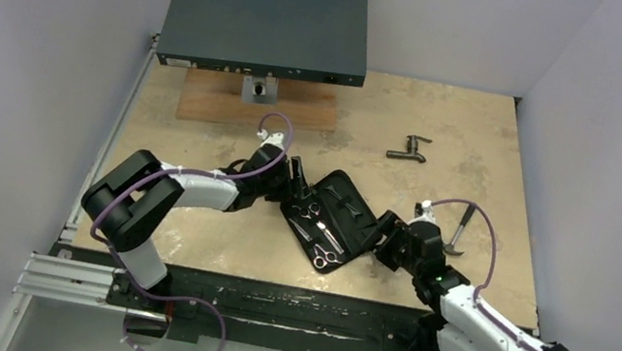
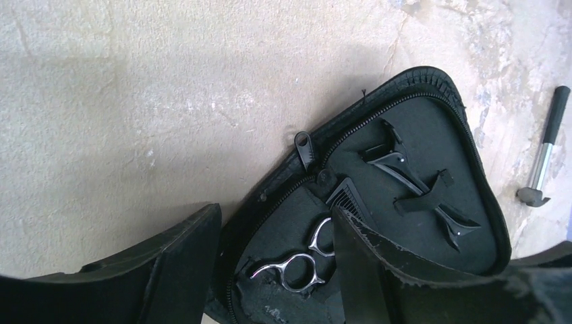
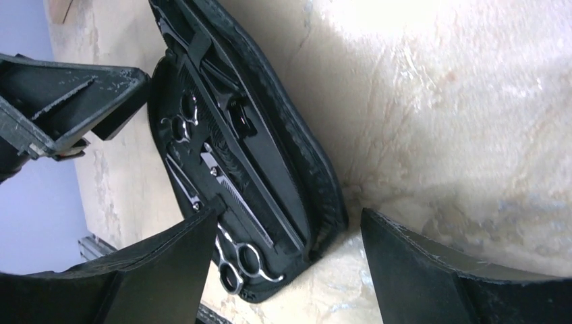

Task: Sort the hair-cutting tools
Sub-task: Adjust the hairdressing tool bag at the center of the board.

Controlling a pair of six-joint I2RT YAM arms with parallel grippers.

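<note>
A black zip case [image 1: 364, 224] lies open mid-table with the hair-cutting tools strapped inside. Silver scissors [image 1: 324, 255] sit in its near half, their finger rings [image 2: 297, 266] showing between my left fingers. A black comb [image 2: 351, 197] lies beside them and a thin black clip [image 2: 421, 189] in the other half. My left gripper [image 2: 275, 214] is open and straddles the case's zipped edge; it is shut on nothing. My right gripper [image 3: 289, 214] is open too, around the case's right corner, with a second pair of scissors [image 3: 243, 260] by its left finger.
A hammer [image 1: 462, 229] lies right of the case, close to my right arm. A dark T-shaped fitting [image 1: 408, 148] sits further back. At the far edge, a flat dark device box [image 1: 266, 23] rests above a wooden board [image 1: 205, 99].
</note>
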